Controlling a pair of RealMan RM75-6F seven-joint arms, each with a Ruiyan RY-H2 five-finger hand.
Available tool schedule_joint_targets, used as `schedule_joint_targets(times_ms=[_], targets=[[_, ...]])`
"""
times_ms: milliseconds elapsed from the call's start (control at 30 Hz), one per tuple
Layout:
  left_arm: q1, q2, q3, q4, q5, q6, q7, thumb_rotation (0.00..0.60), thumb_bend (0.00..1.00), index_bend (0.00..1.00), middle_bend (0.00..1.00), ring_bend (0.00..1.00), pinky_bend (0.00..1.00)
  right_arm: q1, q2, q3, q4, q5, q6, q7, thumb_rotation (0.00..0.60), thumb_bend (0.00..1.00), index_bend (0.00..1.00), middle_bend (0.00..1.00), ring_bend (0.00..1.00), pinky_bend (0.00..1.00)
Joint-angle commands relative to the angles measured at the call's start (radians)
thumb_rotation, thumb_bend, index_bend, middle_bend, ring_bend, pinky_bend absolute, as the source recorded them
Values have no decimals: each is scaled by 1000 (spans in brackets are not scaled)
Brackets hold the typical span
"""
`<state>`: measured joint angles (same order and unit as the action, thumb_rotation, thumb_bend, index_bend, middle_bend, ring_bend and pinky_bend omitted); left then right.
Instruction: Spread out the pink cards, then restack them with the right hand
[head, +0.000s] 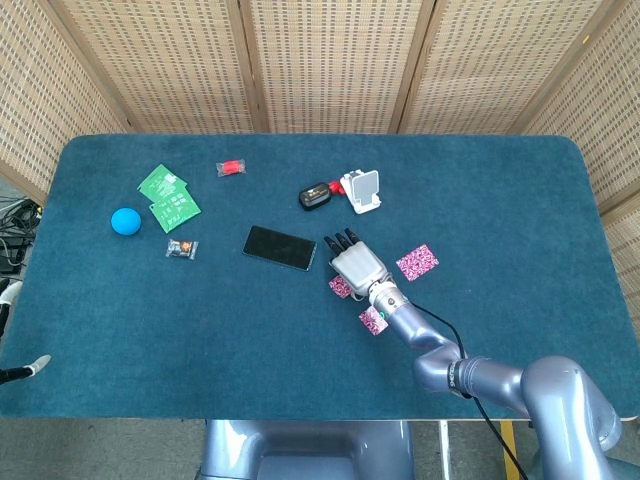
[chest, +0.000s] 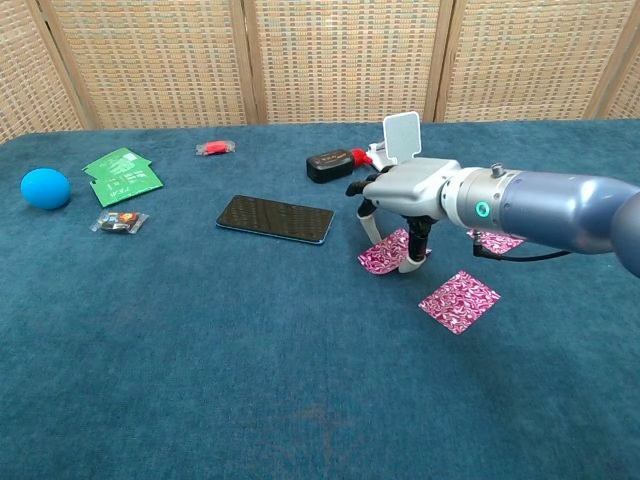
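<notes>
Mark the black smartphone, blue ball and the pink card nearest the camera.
Black flat smartphone (chest: 275, 218), chest view, middle of its screen.
Blue round ball (chest: 45, 188), chest view, its centre.
Pink patterned card (chest: 459, 300), chest view, middle of its face.

Even, bright, diffuse light fills both views; shadows are soft and short, pooling faintly under the silver right hand's fingers (chest: 411, 258). Focus is sharp throughout, with no glare and no obvious edge distortion.

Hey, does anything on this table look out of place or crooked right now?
Only the pink cards: one lies under the right robot hand, its card lifted at one edge, another nearer the front, a third off to the right. Nothing looks spilled or damaged.
</notes>
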<state>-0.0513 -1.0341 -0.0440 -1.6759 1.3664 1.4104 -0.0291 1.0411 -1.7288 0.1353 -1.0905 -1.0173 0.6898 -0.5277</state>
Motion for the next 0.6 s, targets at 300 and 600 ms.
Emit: schedule_joint_targets(times_ms=[300,600], targets=[[0,1,1,1,3,0,-3,600,0,0,0,0,0,-6,23,2,-30,0,15,-7,600,409,513,57,34,63],[4,5,6,-4,20,9,-11,600,0,0,0,0,0,-33,106,-8,-138,4,57,-30,600,419,512,58,34,62]])
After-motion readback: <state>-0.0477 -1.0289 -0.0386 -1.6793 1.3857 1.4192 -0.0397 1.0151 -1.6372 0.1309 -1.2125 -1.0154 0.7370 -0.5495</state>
